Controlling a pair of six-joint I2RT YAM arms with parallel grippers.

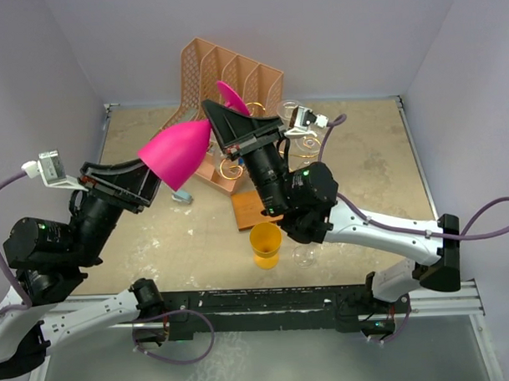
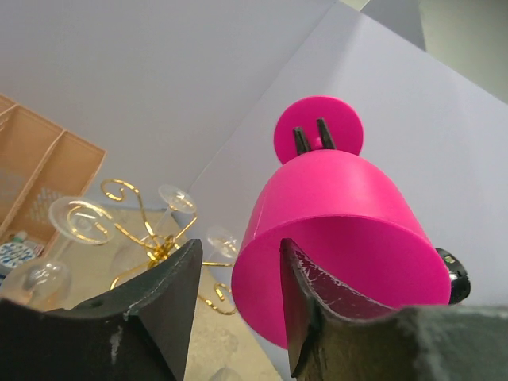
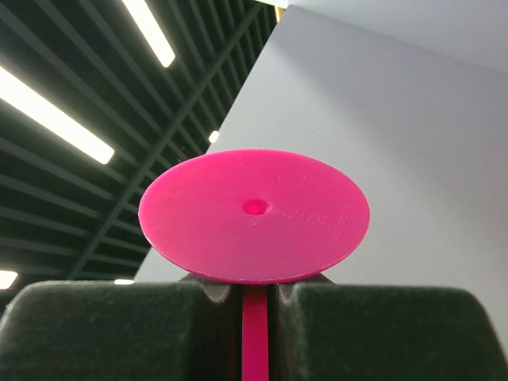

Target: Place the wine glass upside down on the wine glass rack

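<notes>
1. Handover above the table (image 1: 371, 170): the pink wine glass (image 1: 176, 151) hangs tilted in the air between my two arms. Its mouth faces down toward the left arm and its foot is raised toward the rear.
2. My right gripper (image 3: 254, 290) is clamped on the stem just under the foot. Its wrist view shows the thin pink stem pinched between the two pads, with the round foot spread above them.
3. My left gripper (image 2: 238, 250) has let go, its jaws spread at the bowl's rim. One finger stands clearly apart from the bowl. The other overlaps it in the wrist view, and I cannot tell whether it touches.
4. The wine glass rack (image 1: 237, 162) stands on the table below and behind the pink glass, with gold spirals on a brown wooden base. Clear glasses (image 2: 79, 214) hang upside down from its arms. The pink glass is near the rack but not on it.
5. A peach organizer (image 1: 225, 70) stands behind the rack at the rear wall. A yellow goblet (image 1: 266, 244) stands upright near the front edge, by the rack's base.
</notes>
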